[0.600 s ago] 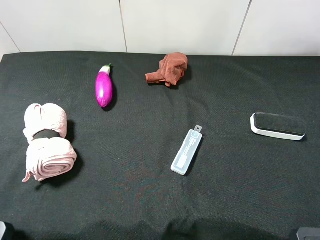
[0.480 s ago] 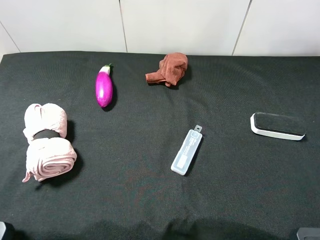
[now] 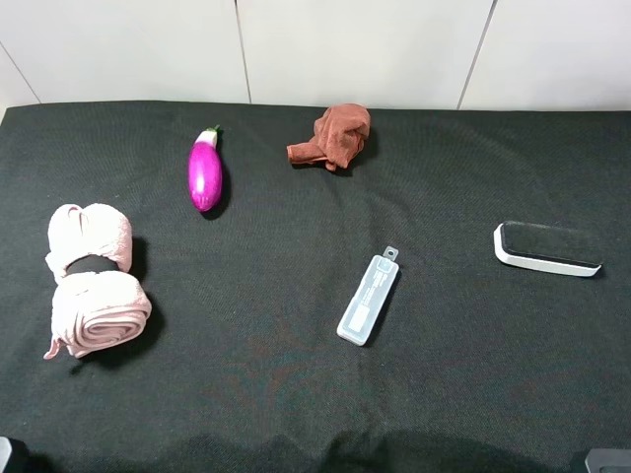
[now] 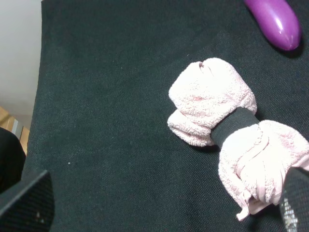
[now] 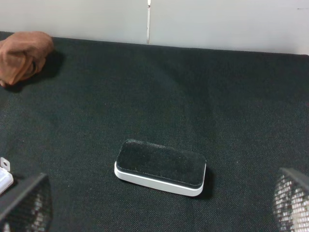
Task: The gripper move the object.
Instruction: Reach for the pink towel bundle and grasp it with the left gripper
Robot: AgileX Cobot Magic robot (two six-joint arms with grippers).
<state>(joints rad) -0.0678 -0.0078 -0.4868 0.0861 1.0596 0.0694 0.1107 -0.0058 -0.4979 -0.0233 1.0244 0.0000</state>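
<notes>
Black cloth table (image 3: 296,394) holds a fluffy pink towel roll (image 3: 89,281) at left, glossy eggplant (image 3: 205,172), crumpled brown rag (image 3: 333,136), clear slim case (image 3: 369,300), felt-topped eraser (image 3: 547,248) at right. Left claw (image 4: 159,208) and right claw (image 5: 157,203) both spread wide, released.

Pink towel roll (image 4: 227,121), cinched w/ a black band (image 4: 235,126), lies on the dark bench (image 4: 111,96); purple eggplant (image 4: 275,21) near one end, not touching; two fingers (image 4: 29,203) spread wide, clear of both.

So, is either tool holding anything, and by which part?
Nothing is held. Left tool and right tool are both open and empty; the pink towel roll and eraser lie untouched.
</notes>
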